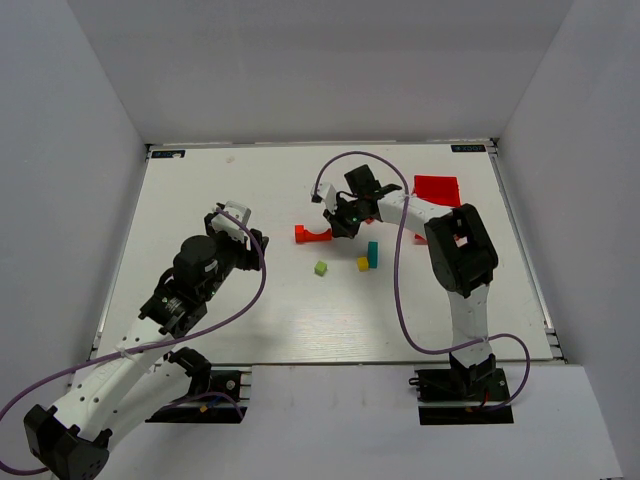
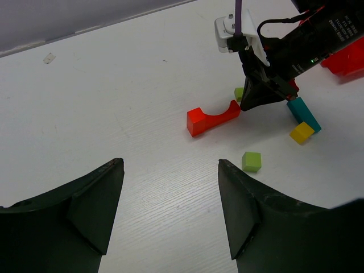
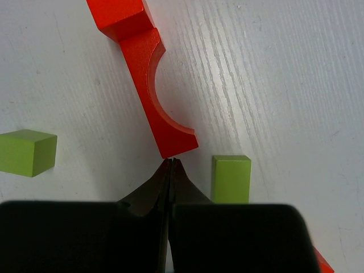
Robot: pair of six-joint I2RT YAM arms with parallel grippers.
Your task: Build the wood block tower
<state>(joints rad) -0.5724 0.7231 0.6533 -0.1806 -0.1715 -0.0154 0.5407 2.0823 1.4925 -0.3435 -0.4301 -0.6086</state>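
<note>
The right hand (image 3: 170,162) is pinched shut on nothing, its tips touching one end of the arch (image 3: 151,85), which lies flat on the bench (image 1: 220,180). A green cube (image 3: 231,177) sits just beside the tips, and a second green cube (image 3: 25,152) lies on the arch's other side. The teal bar (image 1: 372,254) and yellow cube (image 1: 362,264) lie side by side nearby. The left hand (image 2: 169,165) hangs open and empty, well apart. Nothing is stacked; as I judge it, the whole tower is still to build.
</note>
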